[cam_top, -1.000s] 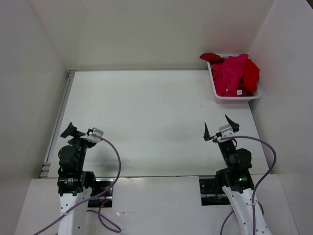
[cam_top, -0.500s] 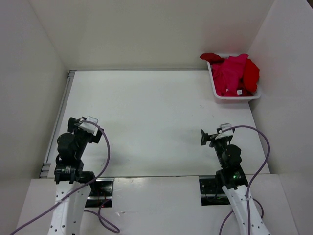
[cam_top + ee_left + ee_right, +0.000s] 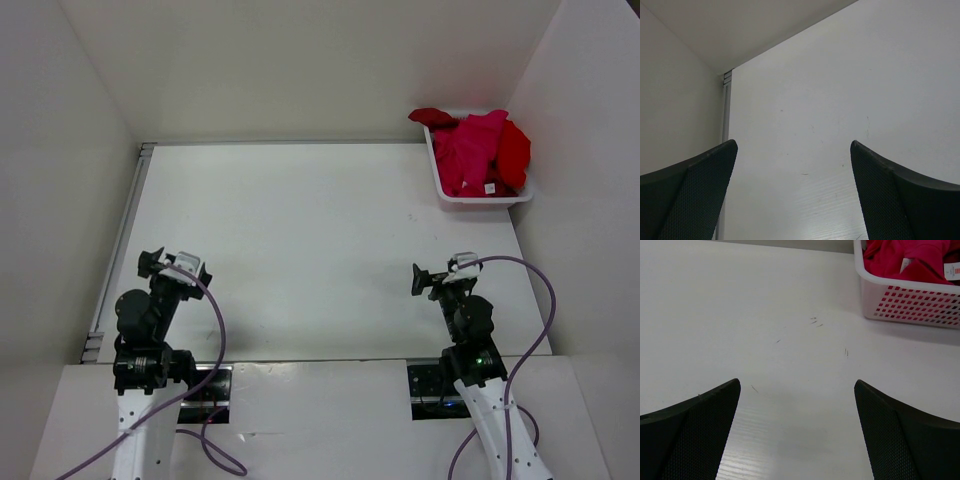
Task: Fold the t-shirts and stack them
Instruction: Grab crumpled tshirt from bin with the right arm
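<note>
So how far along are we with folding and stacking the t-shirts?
Done: nothing yet. The red t-shirts lie heaped, unfolded, in the white mesh basket at the far right corner of the table.
In hand: nothing. The left gripper and right gripper are both open and empty.
Left: take each shirt out, fold it, and stack them.

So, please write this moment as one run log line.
t-shirts: heaped in basket | left gripper: open, empty | right gripper: open, empty
</note>
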`<state>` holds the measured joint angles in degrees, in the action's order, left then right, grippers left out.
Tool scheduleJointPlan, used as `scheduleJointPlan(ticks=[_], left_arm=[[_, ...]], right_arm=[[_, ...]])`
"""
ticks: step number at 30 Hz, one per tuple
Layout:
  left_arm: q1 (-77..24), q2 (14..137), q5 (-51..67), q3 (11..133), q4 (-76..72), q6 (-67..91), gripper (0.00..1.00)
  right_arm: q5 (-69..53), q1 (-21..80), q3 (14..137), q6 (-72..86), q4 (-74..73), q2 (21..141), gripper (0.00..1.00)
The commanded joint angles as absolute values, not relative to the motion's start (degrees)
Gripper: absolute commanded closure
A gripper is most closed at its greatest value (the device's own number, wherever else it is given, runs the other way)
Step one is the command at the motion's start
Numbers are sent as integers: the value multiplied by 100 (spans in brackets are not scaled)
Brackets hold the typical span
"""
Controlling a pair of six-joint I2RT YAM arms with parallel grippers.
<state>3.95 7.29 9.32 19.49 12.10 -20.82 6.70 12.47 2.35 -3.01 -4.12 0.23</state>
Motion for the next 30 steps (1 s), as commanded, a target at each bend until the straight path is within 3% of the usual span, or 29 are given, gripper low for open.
scheduleJointPlan(ticks=[1, 10, 18, 21, 22, 23, 24, 28, 30], left_arm=[[422, 790, 1054, 2013, 1055, -1899, 0], [369, 1625, 1485, 2082, 369, -1978, 0], [984, 3127, 2109, 2627, -167, -757, 0], [1099, 3515, 2084, 2795, -62, -756, 0], [1099, 3585, 2013, 2795, -62, -756, 0], [1099, 3586, 2013, 2795, -62, -756, 0], [1099, 3586, 1943, 2795, -62, -825, 0], [1151, 3691, 2056, 2795, -114, -888, 0], [1151, 3753, 2057, 2795, -114, -940, 0]], right_arm=[[729, 1204, 70, -229, -360, -448, 1], [729, 1204, 70, -229, -360, -448, 1], [729, 1204, 18, -159, -360, -448, 1], [1563, 1204, 18, 228, 7, -448, 1], [1712, 1204, 18, 481, 470, -448, 1], [3010, 1204, 18, 1206, 622, -448, 1], [3824, 1204, 78, 3240, 485, -448, 1], [3814, 1204, 544, 3530, -44, -448, 1], [4500, 1204, 773, 6583, -876, -448, 0]])
